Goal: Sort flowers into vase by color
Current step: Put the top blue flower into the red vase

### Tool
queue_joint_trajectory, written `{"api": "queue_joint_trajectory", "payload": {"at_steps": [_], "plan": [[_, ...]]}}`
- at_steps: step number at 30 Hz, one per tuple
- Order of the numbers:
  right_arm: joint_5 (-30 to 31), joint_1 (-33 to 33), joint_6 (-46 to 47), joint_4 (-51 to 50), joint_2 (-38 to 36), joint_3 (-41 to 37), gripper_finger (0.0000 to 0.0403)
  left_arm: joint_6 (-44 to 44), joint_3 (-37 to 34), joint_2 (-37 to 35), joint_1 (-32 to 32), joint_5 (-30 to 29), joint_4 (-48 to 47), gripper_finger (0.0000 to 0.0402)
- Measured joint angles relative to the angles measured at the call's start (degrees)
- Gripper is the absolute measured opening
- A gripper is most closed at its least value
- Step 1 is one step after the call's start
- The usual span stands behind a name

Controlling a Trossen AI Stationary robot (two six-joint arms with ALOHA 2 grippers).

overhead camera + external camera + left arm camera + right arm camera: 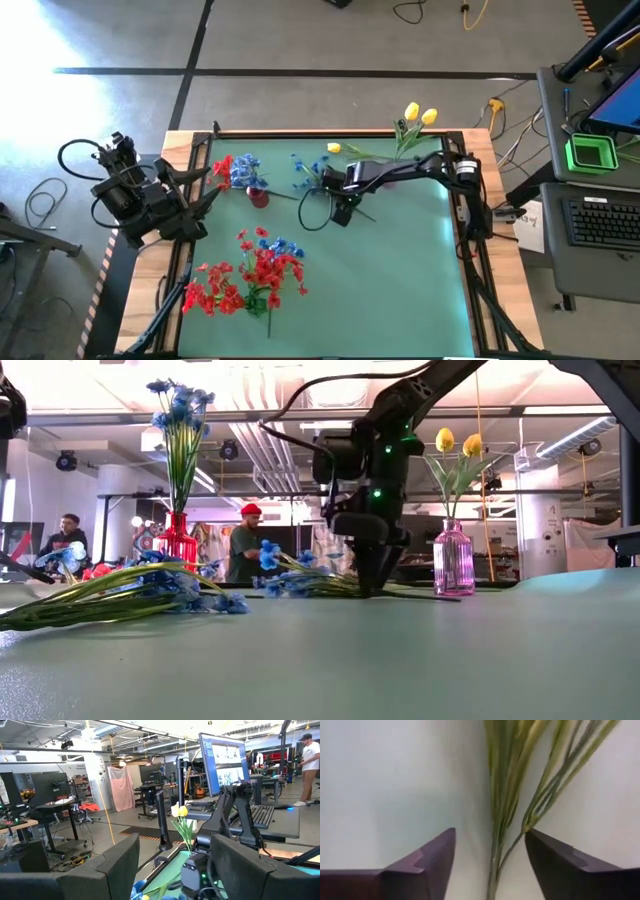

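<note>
My right gripper (343,212) (368,582) is open and points down at the table's middle. Its fingers stand astride the green stems (496,820) of the blue flowers (310,170) (285,572) that lie flat on the mat. A red vase (178,542) (258,196) holds blue flowers (180,400). A pink vase (453,560) holds two yellow tulips (420,114). One yellow bud (334,148) lies near the far edge. A heap of red flowers (250,278) with some blue lies near the near-left corner. My left gripper (203,188) (175,870) waits open at the left edge. My right gripper comes at the blue flowers' stems from above, with one finger on each side and the stems running along the gap. A forked stem (524,827) lies right at one fingertip (540,845). I cannot tell whether it touches. The stems rest on the mat.
The green mat (400,290) is bare on its near-right half. A black frame (478,300) runs round the mat. A black cable (312,212) loops beside my right gripper. People (245,540) stand in the room beyond the far edge.
</note>
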Motion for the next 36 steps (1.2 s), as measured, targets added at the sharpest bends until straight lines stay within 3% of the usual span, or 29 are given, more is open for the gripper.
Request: {"api": "queue_joint_trajectory", "payload": {"at_steps": [9,17,23,36], "plan": [[-0.28,-2.63,0.02,9.17,0.11,0.02,0.0319,0.0,-0.02,-0.07,0.0,0.0,0.02,0.023],[0.6,-2.87,-0.07,14.64,2.84,0.02,0.0313,0.0,0.0,-0.22,0.0,0.01,0.02,0.023],[4.51,-2.85,1.02,15.0,3.02,0.0,0.0266,0.0,0.0,-0.22,0.0,0.01,0.02,0.023],[4.74,-3.43,0.78,15.4,2.69,0.0,0.0069,0.0,0.0,-0.22,-0.01,0.01,0.02,0.023]]}}
